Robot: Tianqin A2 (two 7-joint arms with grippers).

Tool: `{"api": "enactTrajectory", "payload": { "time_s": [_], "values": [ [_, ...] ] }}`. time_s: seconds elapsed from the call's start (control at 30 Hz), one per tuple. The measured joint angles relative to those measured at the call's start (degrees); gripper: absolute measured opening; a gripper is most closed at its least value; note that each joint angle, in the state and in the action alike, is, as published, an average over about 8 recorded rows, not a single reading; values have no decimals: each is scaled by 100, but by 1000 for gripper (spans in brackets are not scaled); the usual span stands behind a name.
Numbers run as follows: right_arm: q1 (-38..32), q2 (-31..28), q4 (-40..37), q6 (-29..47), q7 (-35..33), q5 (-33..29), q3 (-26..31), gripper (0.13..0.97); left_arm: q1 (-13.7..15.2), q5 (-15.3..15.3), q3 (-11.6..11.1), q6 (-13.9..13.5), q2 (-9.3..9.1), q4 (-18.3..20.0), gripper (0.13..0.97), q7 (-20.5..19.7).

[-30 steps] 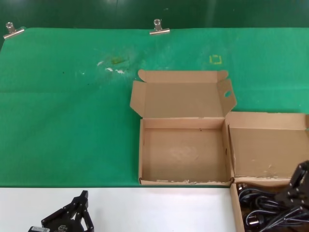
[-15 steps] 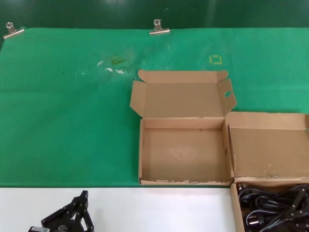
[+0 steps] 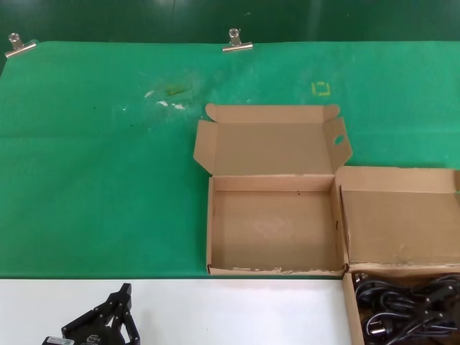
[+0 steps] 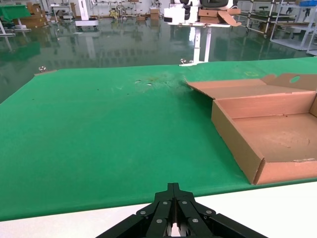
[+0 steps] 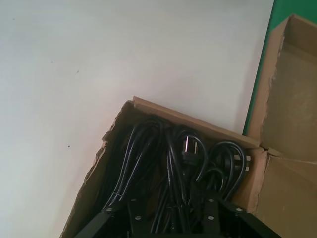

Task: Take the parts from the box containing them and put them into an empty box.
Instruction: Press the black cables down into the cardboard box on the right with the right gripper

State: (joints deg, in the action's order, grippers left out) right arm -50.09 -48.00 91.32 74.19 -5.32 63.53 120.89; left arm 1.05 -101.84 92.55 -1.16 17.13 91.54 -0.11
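Observation:
The parts are black power cords with plugs, lying in a heap in the plain-lidded cardboard box. In the head view they lie at the lower right, in front of that box's flat lid. My right gripper is open, low over the heap, with cords between its spread fingers. In the head view it barely shows among the cords. The empty box, whose lid flap has an oval hole, sits left of the cord box. My left gripper is shut and parked at the front left.
Green mat covers the table behind a white front strip. Two metal clips hold the mat's far edge. The empty box also shows in the left wrist view, to one side of the shut left gripper.
My right gripper has dropped from above the cord box down into the heap of cords. The left arm and both boxes have not moved.

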Motion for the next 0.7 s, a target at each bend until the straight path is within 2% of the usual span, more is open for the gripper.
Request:
{"api": "enactTrajectory", "payload": {
  "time_s": [0.27,0.7],
  "values": [
    [-21,53,-146,-19,-47,-87,32,442,0,0,0,0,0,0,149,0],
    [-23,137,-367,-120,-131,-176,53,464,0,0,0,0,0,0,149,0]
  ]
}}
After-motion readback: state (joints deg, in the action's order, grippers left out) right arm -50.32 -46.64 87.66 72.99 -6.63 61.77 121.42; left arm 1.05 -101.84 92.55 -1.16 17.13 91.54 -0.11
